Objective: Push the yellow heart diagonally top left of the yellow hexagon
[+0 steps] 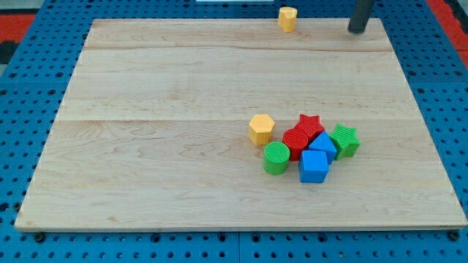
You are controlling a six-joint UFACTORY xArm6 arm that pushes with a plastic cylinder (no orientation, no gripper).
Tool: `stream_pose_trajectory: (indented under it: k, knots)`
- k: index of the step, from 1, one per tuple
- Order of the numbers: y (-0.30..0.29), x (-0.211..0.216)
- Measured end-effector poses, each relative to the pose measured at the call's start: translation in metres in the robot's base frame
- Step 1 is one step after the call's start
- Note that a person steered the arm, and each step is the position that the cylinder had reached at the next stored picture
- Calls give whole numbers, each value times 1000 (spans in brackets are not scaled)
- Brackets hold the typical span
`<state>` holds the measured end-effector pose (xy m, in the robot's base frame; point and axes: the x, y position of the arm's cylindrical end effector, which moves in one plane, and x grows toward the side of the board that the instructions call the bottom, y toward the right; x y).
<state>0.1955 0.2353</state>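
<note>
A pale wooden board [168, 131] of long glued planks lies on a blue pegboard surface [29, 80] dotted with small holes. Red patches [22, 18] show at the view's top corners, perhaps matting. Light is even and soft

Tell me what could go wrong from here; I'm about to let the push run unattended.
The small yellow heart block sits at the wooden board's top edge, so a push from my tip, to its right, could slide it off. It must also travel far, so it may veer. Overshooting could knock the yellow hexagon block into the red cylinder.
</note>
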Motion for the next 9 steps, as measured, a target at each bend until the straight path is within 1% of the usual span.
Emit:
stream_pose_trajectory:
  k: [1,2,3,4,5,6,7,8,9]
  knots:
    - [-8,-4]
    - [-114,-3]
    - [-236,0]
    - [-367,75]
    - [-451,64]
    - [-472,50]
    - [-361,77]
    - [-242,44]
    - [-115,41]
